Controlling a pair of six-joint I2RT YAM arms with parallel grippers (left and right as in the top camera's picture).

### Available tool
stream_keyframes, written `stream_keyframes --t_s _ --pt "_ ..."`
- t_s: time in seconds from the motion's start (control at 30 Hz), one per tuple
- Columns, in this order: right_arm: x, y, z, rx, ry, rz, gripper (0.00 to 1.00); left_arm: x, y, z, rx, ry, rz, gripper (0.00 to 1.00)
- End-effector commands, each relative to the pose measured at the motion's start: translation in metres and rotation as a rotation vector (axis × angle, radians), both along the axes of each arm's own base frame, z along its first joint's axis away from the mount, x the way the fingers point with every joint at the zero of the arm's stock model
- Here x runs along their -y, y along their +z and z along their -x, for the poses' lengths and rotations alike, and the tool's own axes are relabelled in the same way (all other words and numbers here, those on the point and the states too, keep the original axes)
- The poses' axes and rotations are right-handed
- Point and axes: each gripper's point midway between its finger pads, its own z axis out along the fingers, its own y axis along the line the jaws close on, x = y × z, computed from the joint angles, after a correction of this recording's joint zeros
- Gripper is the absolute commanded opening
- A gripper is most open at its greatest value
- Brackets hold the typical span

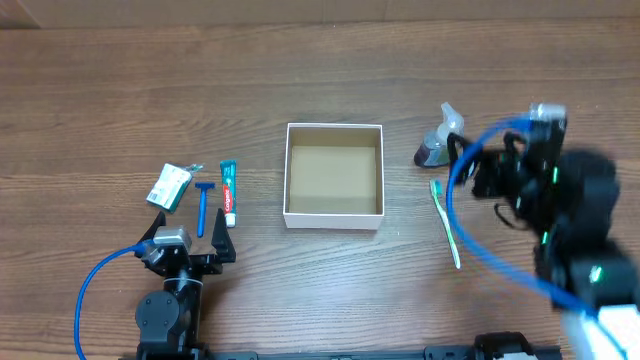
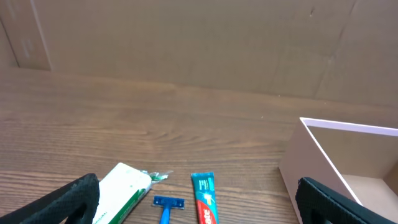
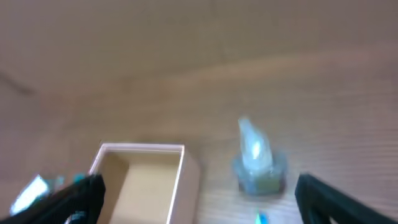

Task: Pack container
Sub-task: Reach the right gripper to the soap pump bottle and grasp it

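The container, a square shallow box with white walls and a bare brown inside, sits mid-table. Left of it lie a white-and-green packet, a blue razor and a toothpaste tube. My left gripper stands open just in front of these, holding nothing; its wrist view shows the packet, razor, tube and container wall. A clear pump bottle and a green toothbrush lie right of the box. My right gripper, blurred, hangs open beside the bottle.
Brown cardboard walls line the far side of the wooden table. Blue cables loop from both arms, one across the toothbrush area on the right. The right wrist view is blurred and shows the container at lower left.
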Motion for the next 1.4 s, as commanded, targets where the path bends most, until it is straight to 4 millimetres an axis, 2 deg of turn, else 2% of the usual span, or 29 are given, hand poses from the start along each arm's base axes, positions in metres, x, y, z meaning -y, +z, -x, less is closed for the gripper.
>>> stream_keyframes --t_s 0.0,0.13,0.27,0.33,0.43,0.5,0.6,0.73,0.9,1.07,1.2,1.37 --pt "-0.001 0.041 -0.032 -0.016 0.014 0.052 1.0 0.0 0.001 0.0 0.008 -0.005 -0.014 1.0" --pt "-0.003 0.057 -0.063 -0.019 0.013 0.051 1.0 0.0 0.001 0.0 0.008 -0.006 -0.014 1.0" --pt "0.0 0.053 -0.079 -0.004 0.013 0.088 1.0 0.0 0.001 0.0 0.008 -0.006 -0.014 1.0" --pt "0.007 0.042 -0.086 -0.033 -0.024 0.113 0.94 0.0 0.001 0.0 0.008 -0.006 -0.014 1.0" --pt "0.008 0.006 -0.09 -0.139 0.014 0.184 0.83 0.0 0.001 0.0 0.008 -0.005 -0.014 1.0" --pt "0.007 -0.017 -0.097 -0.204 0.03 0.201 0.84 0.0 0.001 0.0 0.008 -0.005 -0.014 1.0" --pt "0.007 -0.054 -0.105 -0.296 0.082 0.259 0.91 0.0 0.001 0.0 0.008 -0.006 -0.014 1.0" --pt "0.008 -0.089 -0.112 -0.386 0.106 0.291 0.97 0.0 0.001 0.0 0.008 -0.006 -0.014 1.0" --pt "0.008 -0.117 -0.118 -0.456 0.115 0.293 0.97 0.0 0.001 0.0 0.008 -0.006 -0.014 1.0" --pt "0.008 -0.136 -0.116 -0.509 0.122 0.293 0.92 0.0 0.001 0.0 0.008 -0.005 -0.014 1.0" --pt "0.008 -0.155 -0.115 -0.567 0.129 0.296 0.92 0.0 0.001 0.0 0.008 -0.006 -0.014 1.0" --pt "0.008 -0.163 -0.116 -0.587 0.132 0.295 0.91 0.0 0.001 0.0 0.008 -0.005 -0.014 1.0"
